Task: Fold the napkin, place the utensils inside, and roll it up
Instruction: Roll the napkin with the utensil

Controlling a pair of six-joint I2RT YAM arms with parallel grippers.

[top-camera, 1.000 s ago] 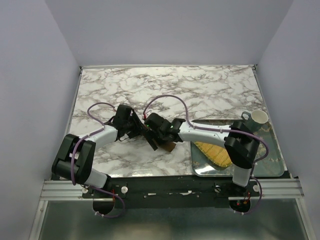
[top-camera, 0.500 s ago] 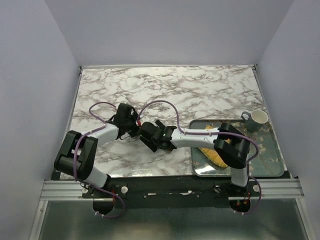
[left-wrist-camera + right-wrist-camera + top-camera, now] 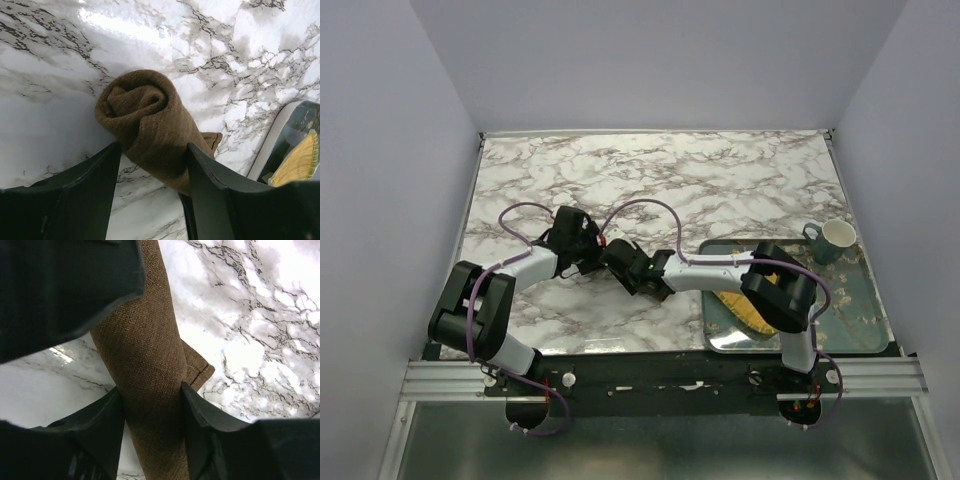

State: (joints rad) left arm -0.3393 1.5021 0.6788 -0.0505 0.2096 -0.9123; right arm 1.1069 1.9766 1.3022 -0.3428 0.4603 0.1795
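From the top, two arms reach over the table [image 3: 720, 180] and meet left of its middle, with the left gripper [image 3: 588, 258] and right gripper [image 3: 625, 265] tip to tip. To the right sits one tray [image 3: 850, 300] with one yellow mat [image 3: 745, 310] on it, and one mug [image 3: 835, 238] at its far right corner.

Left wrist: one brown napkin [image 3: 150, 125], rolled into a tube, lies on the table just left of the tray. The two fingers [image 3: 85, 200] sit one on each side. The jaws are opening, so they don't pinch it.

Right wrist: the roll runs between this gripper's two fingers [image 3: 95, 435] — both press its sides. One corner pokes out on the right.
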